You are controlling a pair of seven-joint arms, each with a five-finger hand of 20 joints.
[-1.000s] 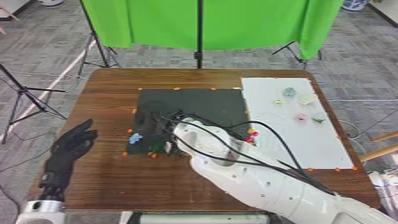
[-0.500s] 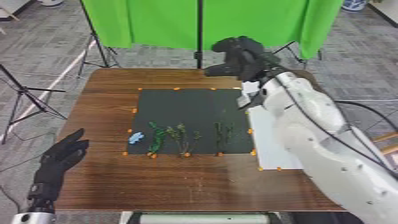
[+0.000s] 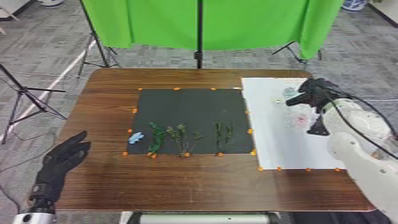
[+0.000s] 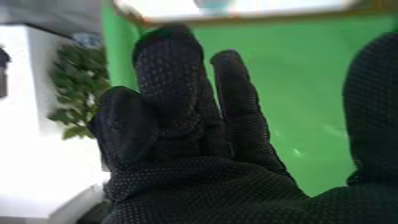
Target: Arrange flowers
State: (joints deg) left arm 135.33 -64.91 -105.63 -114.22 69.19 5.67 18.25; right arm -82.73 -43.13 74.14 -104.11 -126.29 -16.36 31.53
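Note:
In the head view my right hand is over the back right part of the white sheet, open and holding nothing. Around it lie a teal flower, a pale flower and a pink flower; the hand and arm cover part of this area. A blue flower lies on the left of the black mat, beside several green stems. My left hand hovers open by the table's left edge. In the right wrist view, my right hand has its fingers extended and its thumb apart.
The brown table carries small orange tape marks around the mat and sheet. Behind it hangs a green cloth on black stands. A leafy plant shows in the right wrist view.
My right hand first went from over the black mat to beyond the table's back edge, then came back rightward over the white sheet. The stems on the mat are uncovered. My left hand barely moved.

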